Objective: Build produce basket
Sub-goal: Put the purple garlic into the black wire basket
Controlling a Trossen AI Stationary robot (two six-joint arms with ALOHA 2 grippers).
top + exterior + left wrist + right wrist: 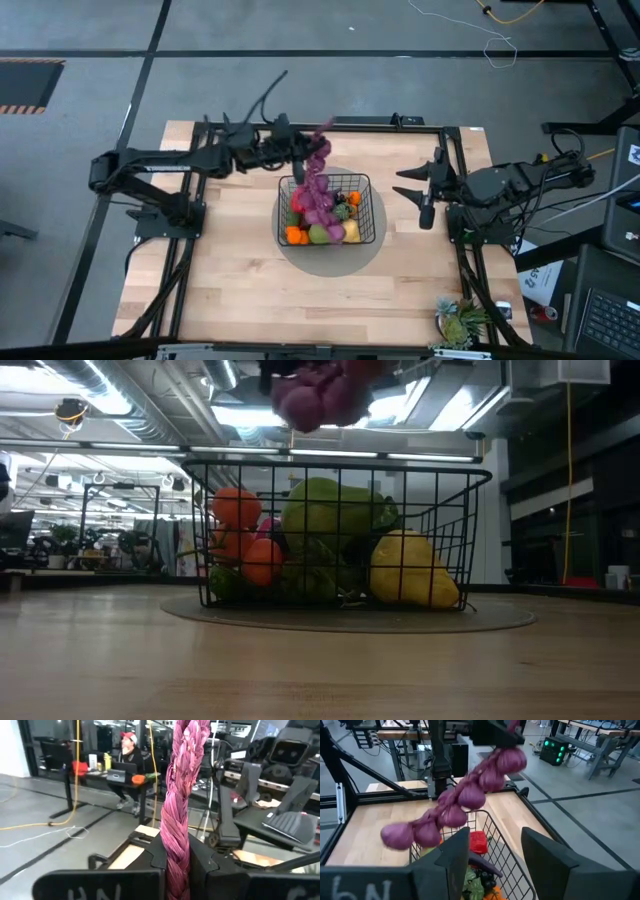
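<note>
Now we hold the purple string (318,178) clamped in the left fingers (298,170) above the basket (366,222), lowering next; right fingers (410,183) wait apart.

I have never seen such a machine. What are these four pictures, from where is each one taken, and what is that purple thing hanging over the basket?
It is a robot with two dark arms at a wooden table. One picture looks down from above, one looks level across the table top, and two come from cameras on the arms' wrists.

In the middle stands a black wire basket on a grey round mat. Toy fruit and vegetables already lie in it.

The left gripper is shut on a purple string of bulbs, which hangs above the basket. The wrist picture shows its braided end between the fingers.

The right gripper waits open beside the basket, holding nothing. A small potted plant stands at the table's corner.
</note>
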